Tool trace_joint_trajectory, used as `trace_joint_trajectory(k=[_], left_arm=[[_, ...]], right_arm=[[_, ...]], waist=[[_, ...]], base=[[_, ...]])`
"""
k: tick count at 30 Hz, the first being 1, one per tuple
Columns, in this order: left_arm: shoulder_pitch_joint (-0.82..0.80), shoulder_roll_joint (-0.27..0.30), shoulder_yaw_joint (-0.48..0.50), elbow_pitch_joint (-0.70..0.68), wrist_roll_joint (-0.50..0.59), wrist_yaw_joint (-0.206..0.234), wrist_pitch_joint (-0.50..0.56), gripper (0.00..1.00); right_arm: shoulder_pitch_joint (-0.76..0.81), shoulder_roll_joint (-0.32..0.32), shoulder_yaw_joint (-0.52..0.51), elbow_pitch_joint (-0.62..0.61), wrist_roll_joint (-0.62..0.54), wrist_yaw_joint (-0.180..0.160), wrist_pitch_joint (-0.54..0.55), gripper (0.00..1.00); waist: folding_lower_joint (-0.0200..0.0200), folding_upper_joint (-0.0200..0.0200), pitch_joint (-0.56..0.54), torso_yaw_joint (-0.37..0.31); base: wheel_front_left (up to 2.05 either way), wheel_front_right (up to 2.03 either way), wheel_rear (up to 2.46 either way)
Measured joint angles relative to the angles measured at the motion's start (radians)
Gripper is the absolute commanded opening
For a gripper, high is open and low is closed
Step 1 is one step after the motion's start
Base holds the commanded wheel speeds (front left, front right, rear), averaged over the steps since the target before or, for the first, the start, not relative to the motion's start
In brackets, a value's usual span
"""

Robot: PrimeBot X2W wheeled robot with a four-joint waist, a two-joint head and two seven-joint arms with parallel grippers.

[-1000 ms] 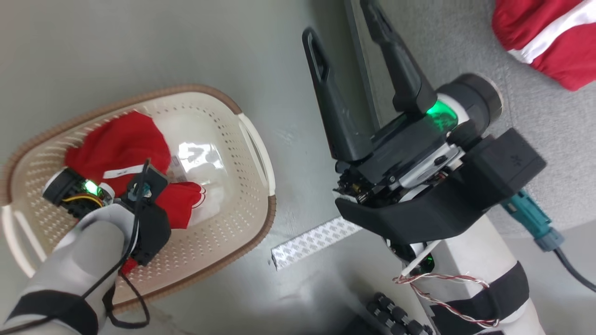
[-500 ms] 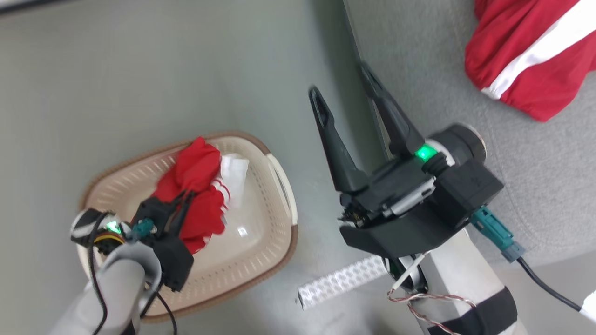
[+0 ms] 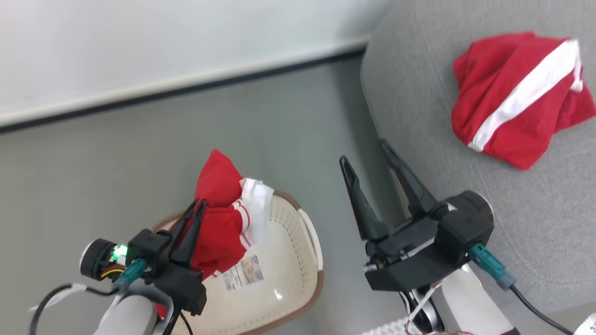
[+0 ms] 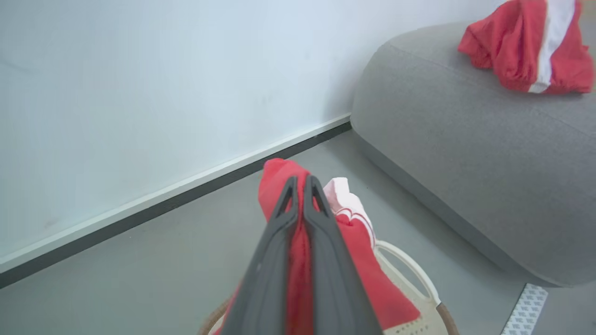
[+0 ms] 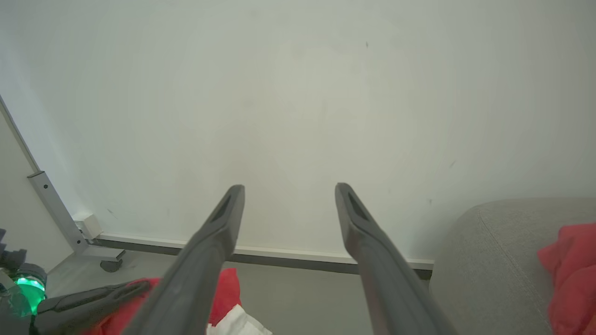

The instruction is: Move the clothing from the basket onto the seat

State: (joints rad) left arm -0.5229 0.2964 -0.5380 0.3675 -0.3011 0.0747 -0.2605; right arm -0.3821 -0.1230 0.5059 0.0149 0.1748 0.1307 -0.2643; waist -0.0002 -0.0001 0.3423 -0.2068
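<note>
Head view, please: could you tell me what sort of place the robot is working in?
Probably an indoor living-room-style space, perhaps a test room: a large grey sofa seat, a laundry basket on a smooth grey floor, and a plain pale wall with dark skirting.

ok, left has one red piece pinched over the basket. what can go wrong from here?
1. The held garment bunches loosely around the left gripper; its hanging part could snag the basket rim or slip free.
2. The open right gripper sits between basket and seat; cloth may catch on it in transit.
3. Released near the seat's rounded edge, it could slide to the floor.
</note>
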Motion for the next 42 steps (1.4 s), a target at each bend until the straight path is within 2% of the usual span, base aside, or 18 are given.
trace_joint_trajectory(k=[2, 8, 17, 24, 27, 37, 42], left_arm=[[0.055, 0.002, 0.044, -0.097, 0.003, 0.007, 0.000, 0.00], [0.105, -0.002, 0.082, -0.172, 0.008, 0.005, 0.000, 0.00], [0.130, -0.015, 0.101, -0.176, 0.012, -0.021, 0.000, 0.00], [0.108, -0.025, 0.094, -0.181, 0.025, -0.037, 0.000, 0.00], [0.097, -0.038, 0.073, -0.181, 0.031, -0.048, 0.000, 0.00], [0.023, -0.090, -0.056, -0.174, 0.067, -0.126, 0.037, 0.00], [-0.019, -0.124, -0.125, -0.181, 0.103, -0.143, 0.066, 0.00]], right_arm=[[0.033, -0.005, 0.002, 0.015, 0.002, 0.000, 0.000, 1.00], [0.101, -0.018, 0.008, 0.044, 0.011, 0.000, 0.000, 1.00], [0.168, -0.033, 0.030, 0.074, 0.023, 0.000, 0.000, 1.00], [0.169, -0.044, 0.059, 0.076, 0.028, 0.000, 0.000, 1.00], [0.167, -0.054, 0.078, 0.076, 0.020, 0.000, 0.000, 1.00], [0.092, -0.091, 0.204, 0.097, 0.002, 0.000, 0.000, 1.00], [0.045, -0.106, 0.257, 0.134, 0.016, 0.000, 0.000, 1.00]], waist=[[0.0000, -0.0001, -0.062, 0.016], [0.0000, 0.0000, -0.154, 0.029], [0.0000, -0.0001, -0.287, 0.031], [0.0000, 0.0000, -0.345, 0.011], [0.0002, 0.0001, -0.353, -0.002], [0.0002, 0.0001, -0.355, -0.027], [0.0002, 0.0002, -0.345, -0.043]], base=[[0.00, 0.00, 0.00], [0.00, 0.00, 0.00], [0.00, 0.00, 0.00], [0.00, 0.00, 0.00], [0.00, 0.00, 0.00], [0.00, 0.00, 0.00], [0.00, 0.00, 0.00]])
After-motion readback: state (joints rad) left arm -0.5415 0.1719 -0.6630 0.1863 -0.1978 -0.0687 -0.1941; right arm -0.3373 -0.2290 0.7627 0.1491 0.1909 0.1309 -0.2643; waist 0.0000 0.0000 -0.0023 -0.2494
